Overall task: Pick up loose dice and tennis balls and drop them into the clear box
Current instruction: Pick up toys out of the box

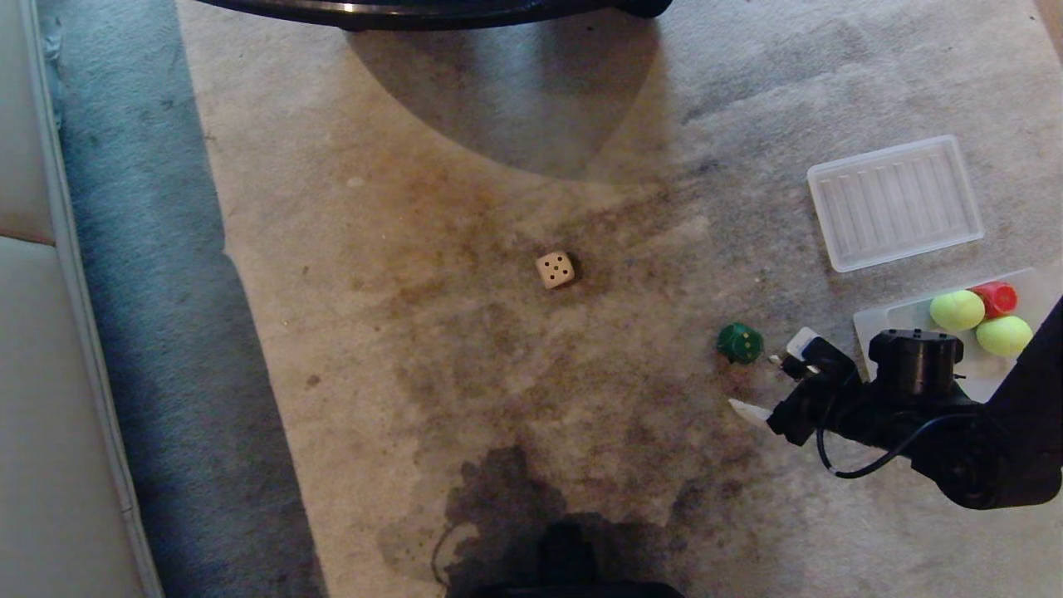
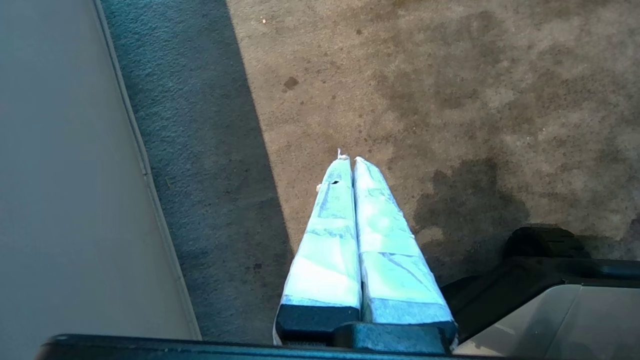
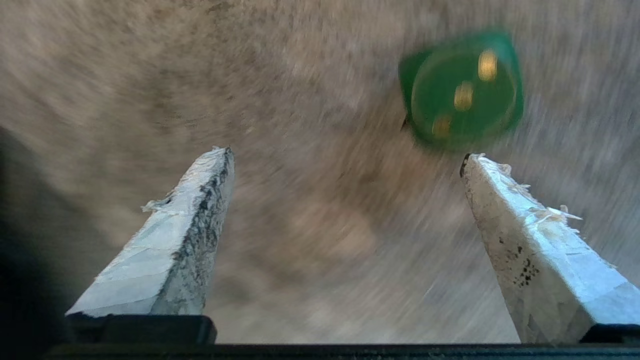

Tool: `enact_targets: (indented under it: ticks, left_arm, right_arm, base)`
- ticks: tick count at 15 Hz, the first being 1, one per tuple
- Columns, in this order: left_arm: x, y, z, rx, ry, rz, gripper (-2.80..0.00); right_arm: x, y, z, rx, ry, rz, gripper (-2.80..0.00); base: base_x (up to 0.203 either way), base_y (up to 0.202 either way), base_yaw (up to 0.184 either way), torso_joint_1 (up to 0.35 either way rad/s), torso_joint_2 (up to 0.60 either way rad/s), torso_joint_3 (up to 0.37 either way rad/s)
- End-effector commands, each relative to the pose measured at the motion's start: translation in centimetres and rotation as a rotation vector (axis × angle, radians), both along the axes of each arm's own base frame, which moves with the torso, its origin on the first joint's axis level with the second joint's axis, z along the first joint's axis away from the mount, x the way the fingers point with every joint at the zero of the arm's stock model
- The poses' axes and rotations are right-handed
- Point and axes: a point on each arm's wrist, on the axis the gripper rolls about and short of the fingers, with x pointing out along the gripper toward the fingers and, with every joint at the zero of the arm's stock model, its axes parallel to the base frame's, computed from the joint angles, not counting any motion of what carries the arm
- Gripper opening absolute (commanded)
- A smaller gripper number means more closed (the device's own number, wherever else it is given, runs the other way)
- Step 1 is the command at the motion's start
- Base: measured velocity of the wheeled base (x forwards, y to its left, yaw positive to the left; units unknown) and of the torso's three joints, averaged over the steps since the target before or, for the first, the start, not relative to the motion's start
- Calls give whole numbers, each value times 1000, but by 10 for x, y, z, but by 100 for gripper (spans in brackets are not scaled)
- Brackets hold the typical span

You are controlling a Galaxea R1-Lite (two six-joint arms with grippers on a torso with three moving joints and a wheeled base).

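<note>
Right end effector (image 1: 762, 384) spread empty beside green die (image 1: 739, 342); die lay off-centre, just beyond one fingertip (image 3: 472, 162).

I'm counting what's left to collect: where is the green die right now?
In the head view the green die sits on the carpet right of centre, just beyond the open right gripper, left of the clear box.
</note>
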Motion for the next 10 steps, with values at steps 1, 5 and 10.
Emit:
enact_targets:
  ticks: [1, 5, 10]
  left_arm:
    - [0, 0, 0, 0, 0, 0, -280]
    - [0, 0, 0, 0, 1, 0, -280]
    - [0, 0, 0, 0, 2, 0, -280]
  right_arm:
    - [10, -2, -6, -46, -36, 41, 0]
    - [15, -16, 8, -70, -100, 52, 0]
    - [32, -20, 7, -65, -146, 65, 0]
  base:
    - [0, 0, 0, 0, 0, 0]
    - [0, 0, 0, 0, 0, 0]
    - [0, 0, 0, 0, 0, 0]
